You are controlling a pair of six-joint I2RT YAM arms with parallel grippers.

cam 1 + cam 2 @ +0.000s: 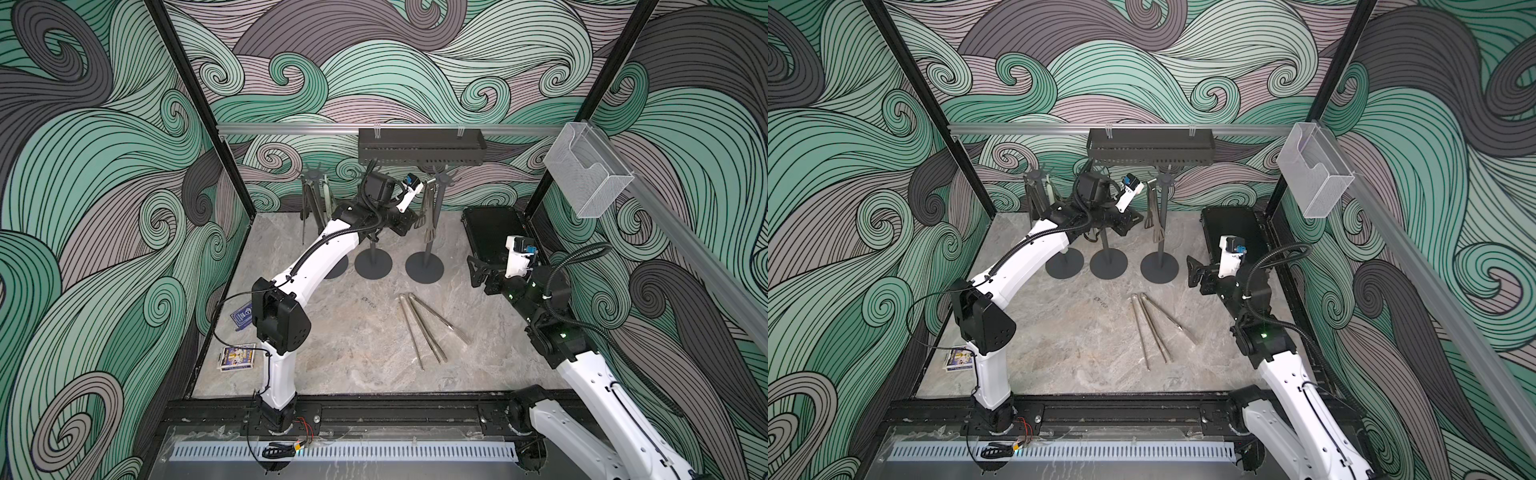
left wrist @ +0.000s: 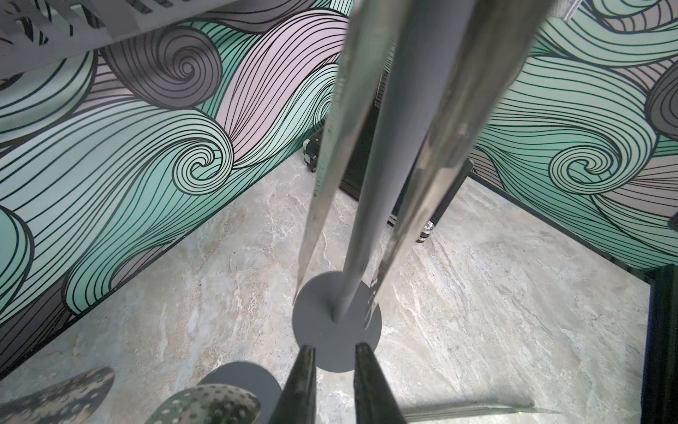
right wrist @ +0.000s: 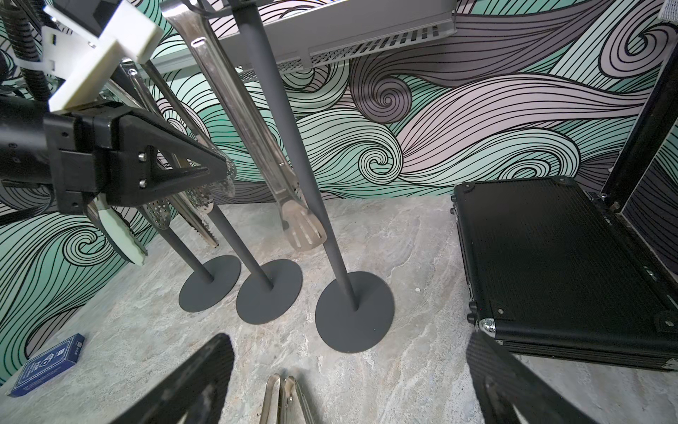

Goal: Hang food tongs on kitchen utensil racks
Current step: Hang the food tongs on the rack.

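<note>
Three dark grey metal pole racks with round flat bases stand in a row at the back of the marbled stone tabletop (image 1: 353,332): left rack (image 1: 312,172), middle rack (image 1: 373,262), right rack (image 1: 424,268). A black perforated metal shelf (image 1: 419,145) hangs on the back rail above them. Slotted-tip steel tongs (image 1: 428,216) hang from the right rack, and slim steel tongs (image 1: 305,208) from the left rack. In front of the right rack, loose bare steel tongs (image 1: 424,328) lie fanned on the tabletop. A black ribbed hard case (image 1: 492,232) lies flat in the back right corner, right of the racks, with a clear mesh box (image 1: 588,174) on the right wall rail above it. At the tabletop's left edge a blue card box (image 1: 239,319) lies behind a printed card box (image 1: 237,356)
</note>
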